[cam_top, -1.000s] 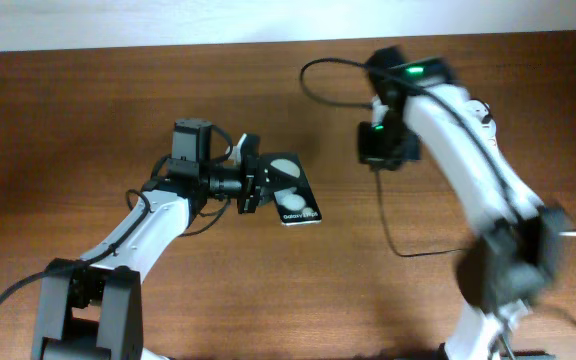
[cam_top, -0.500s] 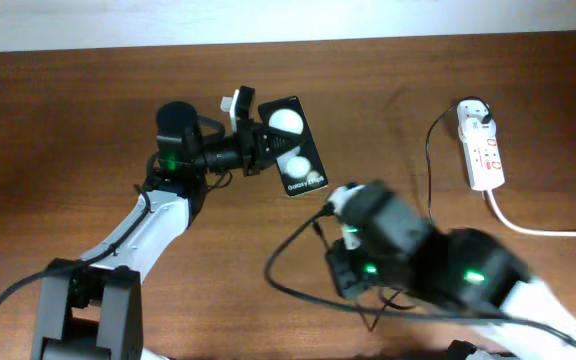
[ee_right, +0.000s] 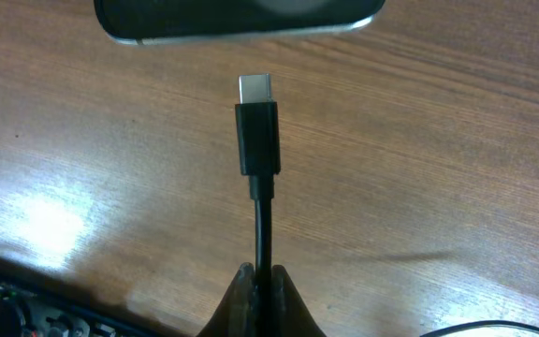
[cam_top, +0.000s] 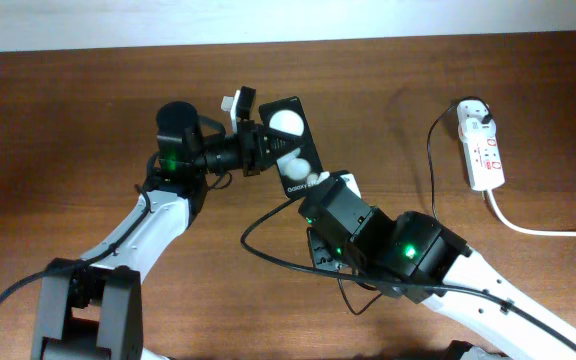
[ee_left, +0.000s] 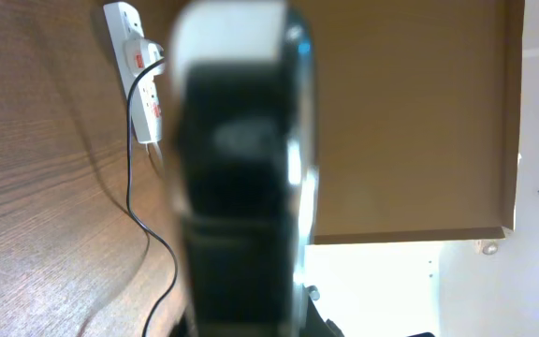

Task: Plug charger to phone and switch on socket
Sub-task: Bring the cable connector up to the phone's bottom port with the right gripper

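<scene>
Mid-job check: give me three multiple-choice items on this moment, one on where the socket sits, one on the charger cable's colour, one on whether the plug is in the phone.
1. Where is the socket in the overhead view? A: far right. B: near left corner. C: centre.
2. What colour is the charger cable? A: white. B: red. C: black.
3. How does its plug stand to the phone? A: fully inserted. B: aimed at its edge, just short. C: dropped, lying loose.
Answers: 1 A, it lies by the right edge. 2 C, black in the right wrist view. 3 B, the right gripper holds the cable and a gap shows between tip and phone.
</scene>
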